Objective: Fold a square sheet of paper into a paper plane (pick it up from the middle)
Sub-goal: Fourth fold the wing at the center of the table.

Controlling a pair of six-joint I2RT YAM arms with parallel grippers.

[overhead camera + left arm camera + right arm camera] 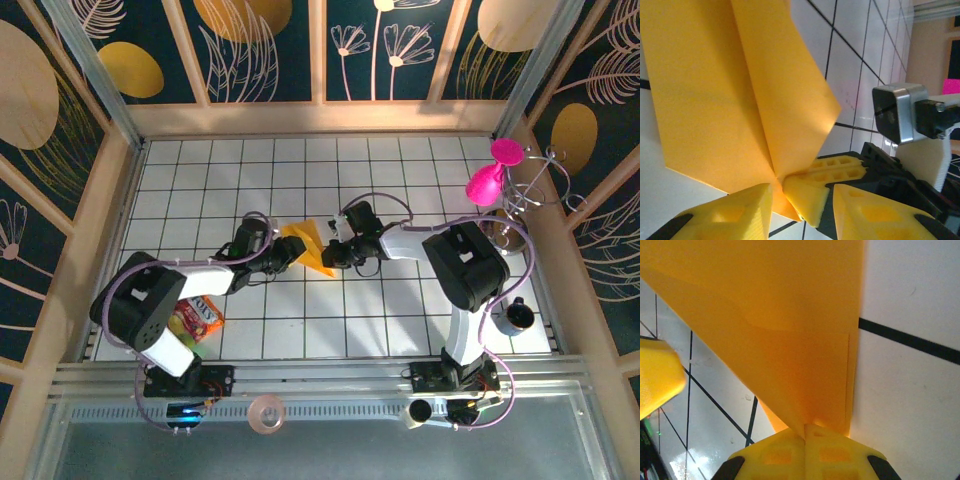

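The paper plane (310, 244) is orange-yellow paper folded to a point with a centre crease, held near the middle of the tiled table (300, 170). In the right wrist view my right gripper (805, 432) is shut on its narrow end (790, 340). The left wrist view has the folded paper (720, 90) fanning upward from that pinch. My left gripper (802, 212) stands open there, its fingers (735, 212) set either side of the paper's tip and the right gripper's fingertips (807, 195). From above, the left gripper (292, 250) and the right gripper (328, 254) meet at the paper.
A multicoloured snack packet (196, 318) lies by the left arm's base. A pink balloon-like figure (488, 182) on a wire stand and a dark cup (518, 316) sit at the right edge. A tape roll (267, 413) rests on the front rail. Wooden walls enclose the table.
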